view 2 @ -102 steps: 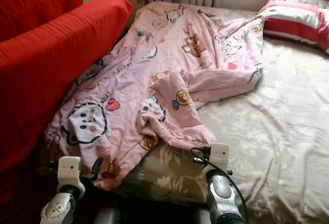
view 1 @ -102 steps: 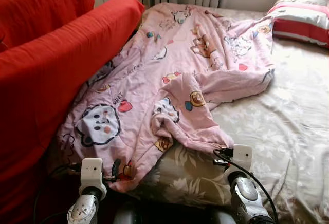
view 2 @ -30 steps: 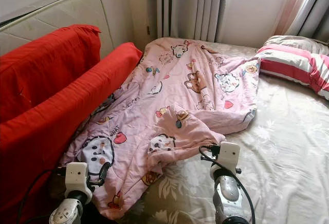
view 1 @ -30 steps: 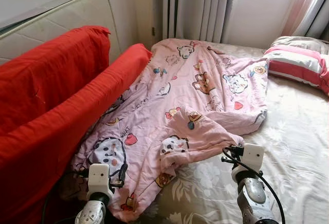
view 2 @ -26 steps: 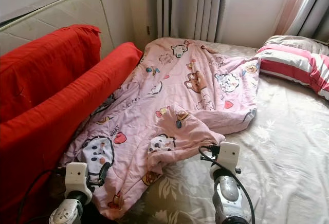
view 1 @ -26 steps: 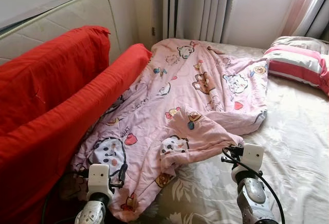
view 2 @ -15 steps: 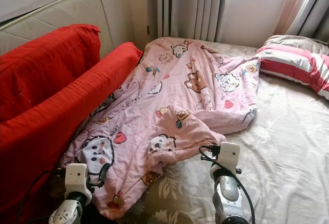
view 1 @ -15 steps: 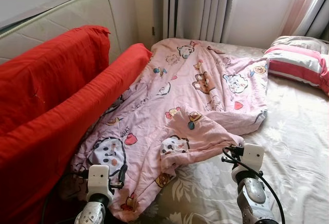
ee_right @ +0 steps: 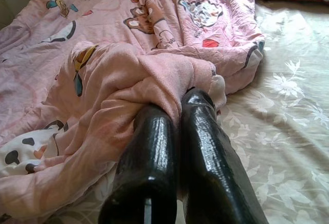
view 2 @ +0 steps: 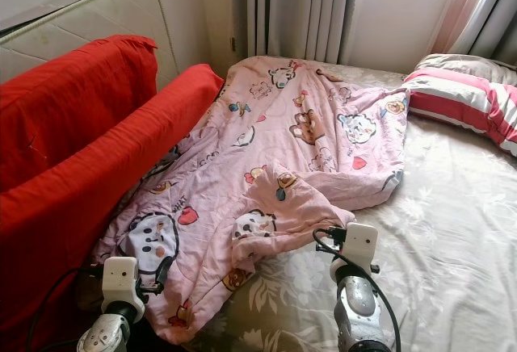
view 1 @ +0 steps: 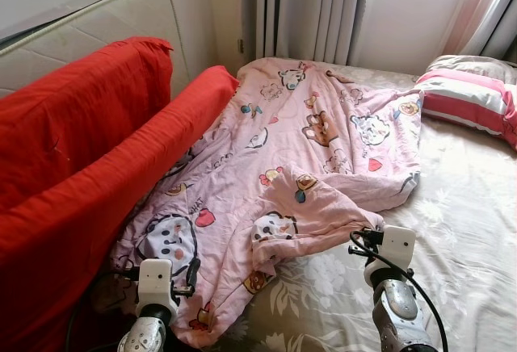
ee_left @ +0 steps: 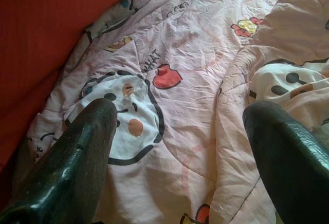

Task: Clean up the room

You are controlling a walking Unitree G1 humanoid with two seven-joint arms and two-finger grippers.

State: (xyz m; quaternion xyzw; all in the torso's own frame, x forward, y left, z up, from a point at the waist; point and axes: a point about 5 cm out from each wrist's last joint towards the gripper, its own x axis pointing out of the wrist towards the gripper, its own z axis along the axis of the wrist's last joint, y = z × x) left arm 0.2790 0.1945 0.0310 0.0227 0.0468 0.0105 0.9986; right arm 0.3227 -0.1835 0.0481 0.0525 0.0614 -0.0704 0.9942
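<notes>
A pink cartoon-print blanket [view 1: 307,134] lies crumpled along the left half of the bed, one corner folded back over itself [view 1: 319,207]. My right gripper [ee_right: 180,106] is at that folded corner, its black fingers [ee_right: 205,131] shut on the pink fabric where it meets the sheet. Low at the blanket's near end, beside the red cushion, my left gripper [ee_left: 182,111] is open. Its fingers [ee_left: 87,142] stand wide apart over a panda print with nothing between them.
A long red cushion [view 1: 81,174] runs along the bed's left side, with a bare mattress [view 1: 105,21] upright behind it. A red-and-white striped pillow [view 1: 472,98] lies at the far right. The floral bed sheet [view 1: 460,231] shows on the right; curtains [view 1: 315,5] hang behind.
Since the oldest frames the camera has tilted up and shows more of the room. Over the last second the arms and the blanket have hardly moved.
</notes>
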